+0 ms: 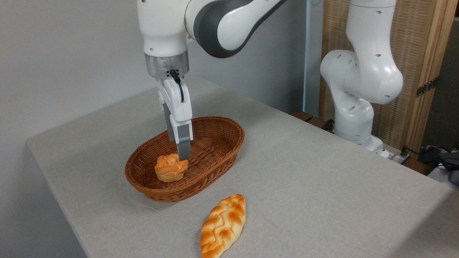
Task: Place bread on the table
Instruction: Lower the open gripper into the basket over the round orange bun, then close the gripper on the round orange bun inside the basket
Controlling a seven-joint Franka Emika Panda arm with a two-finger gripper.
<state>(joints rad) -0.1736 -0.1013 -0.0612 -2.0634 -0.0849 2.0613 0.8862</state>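
1 bread (169, 168) in basket (215, 143), just beneath gripper (183, 156) fingertips; fingers spread open, how wide impossible to tell edge-on.

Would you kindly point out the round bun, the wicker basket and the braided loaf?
round bun (168, 169), fixed camera, its knobbly top.
wicker basket (229, 138), fixed camera, its right rim.
braided loaf (223, 225), fixed camera, its plaited middle.

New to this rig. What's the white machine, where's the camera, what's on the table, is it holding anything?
It is a white robot arm ending in a two-finger gripper. One fixed camera looks down at the table from its front corner. On the grey cloth sit a brown wicker basket and, in front of it, a braided loaf. Inside the basket lies a small round bun. The gripper is seen edge-on, down at the bun's right side; it is open, not gripping the bun, though how wide cannot be told.
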